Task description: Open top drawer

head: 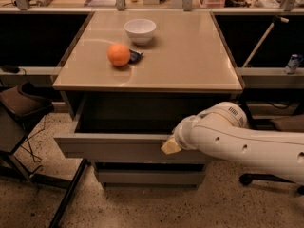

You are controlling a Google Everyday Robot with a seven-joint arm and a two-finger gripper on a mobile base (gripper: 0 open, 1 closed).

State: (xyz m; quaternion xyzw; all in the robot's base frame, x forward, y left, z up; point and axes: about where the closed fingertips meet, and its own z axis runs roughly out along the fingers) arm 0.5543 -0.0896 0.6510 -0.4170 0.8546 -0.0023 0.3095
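Top drawer (pixel 114 147) is seen drawn well out beneath the tabletop (pixel 190 56), with nothing made out in its dark, shallow interior. The gripper (pixel 170 146) is set at the front's upper edge, right of centre; whether it grips cannot be told. The pull is judged nearly done, and only a short, straight outward draw is called for. Nothing can be seen inside the white bowl (pixel 140 31); an orange (pixel 118 54) lies near it.

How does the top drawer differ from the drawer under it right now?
The top drawer is pulled out with its inside showing; the drawer below sits back, no inside showing. The top drawer's front looks wider and taller than the drawer below's. The gripper is at the top drawer's front rim, not the drawer below. Both have flat grey handleless fronts.
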